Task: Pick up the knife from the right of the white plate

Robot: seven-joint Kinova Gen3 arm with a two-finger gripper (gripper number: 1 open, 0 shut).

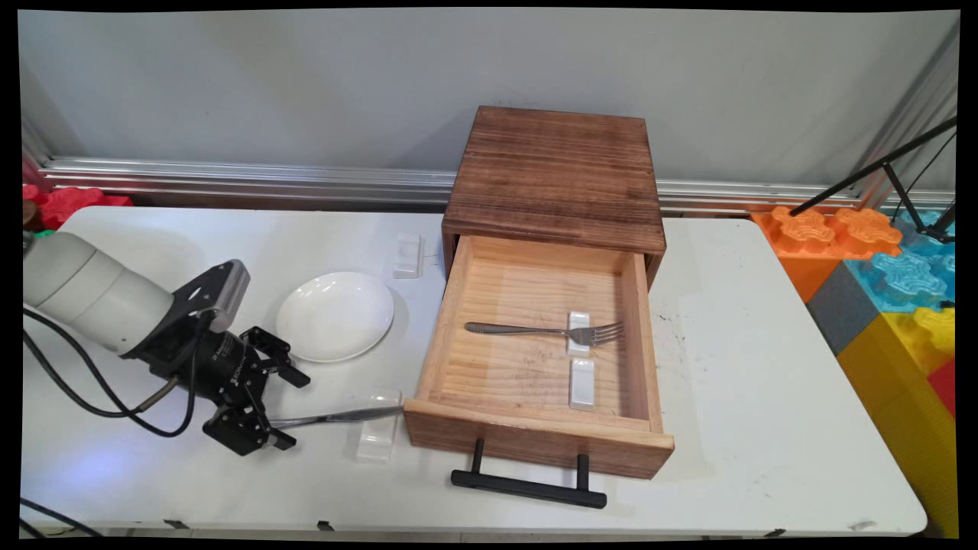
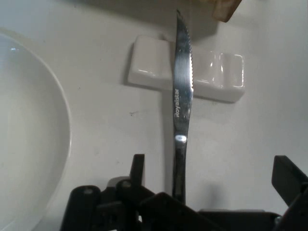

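Lying between the open tool's (image 2: 207,180) fingers, knife (image 2: 182,106) crosses a rest (image 2: 216,77).

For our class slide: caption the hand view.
Open gripper around a serrated knife lying across a white rest.

Main overlooks table (image 1: 726,367); hand view hugs shared knife (image 2: 182,110)

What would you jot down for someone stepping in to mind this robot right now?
Gripper: fingers apart, on either side of the knife's handle end; not closed on it.
Knife: lies flat on the table, blade across a white rest, tip close to the drawer's front.
Drawer: pulled open; inside, a fork leans on one of two white rests.
White plate: left of the drawer, beside the gripper.
Another rest sits behind the plate.
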